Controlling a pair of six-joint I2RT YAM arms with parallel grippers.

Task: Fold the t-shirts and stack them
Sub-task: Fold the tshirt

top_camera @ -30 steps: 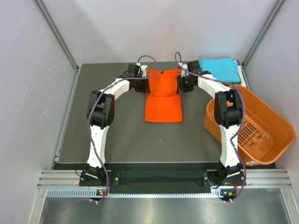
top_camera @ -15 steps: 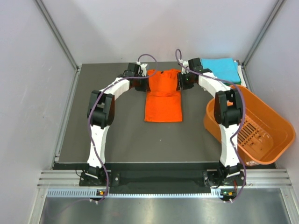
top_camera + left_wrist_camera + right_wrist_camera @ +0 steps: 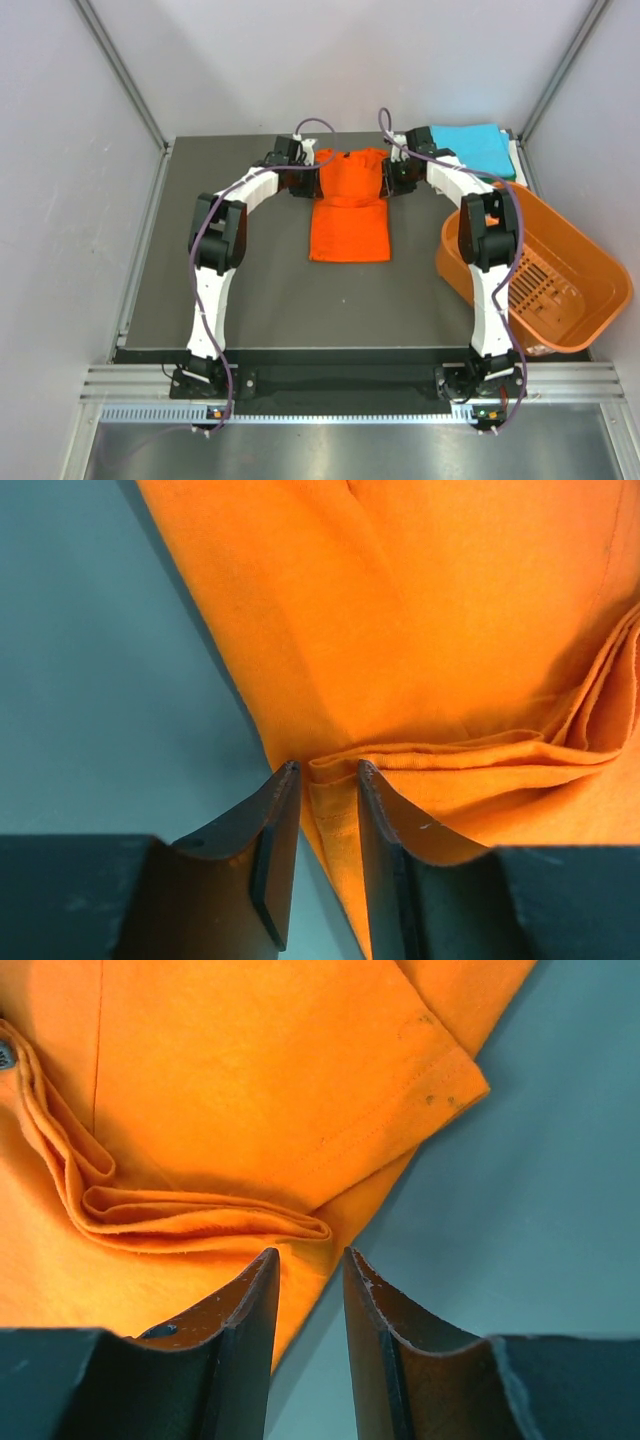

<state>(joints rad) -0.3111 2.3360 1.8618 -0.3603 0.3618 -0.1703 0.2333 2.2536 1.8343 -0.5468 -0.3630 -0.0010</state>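
Note:
A bright orange t-shirt [image 3: 348, 215] lies flat at the table's back centre, its sides folded in and a folded ridge across its upper half. My left gripper [image 3: 308, 180] sits at its left edge; in the left wrist view the narrowly open jaws [image 3: 325, 770] straddle the shirt's folded edge [image 3: 450, 630]. My right gripper [image 3: 390, 178] sits at its right edge; its narrowly open jaws [image 3: 308, 1252] stand over the shirt's border [image 3: 250, 1080], just short of the fold end. A turquoise folded shirt [image 3: 470, 148] lies at the back right. I see no white or dark shirts.
A rigid orange slotted basket [image 3: 560, 290] stands tilted at the right, overhanging the table's right edge [image 3: 520, 170], close to the right arm. Grey walls enclose the table at the back and both sides.
The right wrist has shifted slightly toward the back beside the shirt. The left arm and the orange shirt look unchanged.

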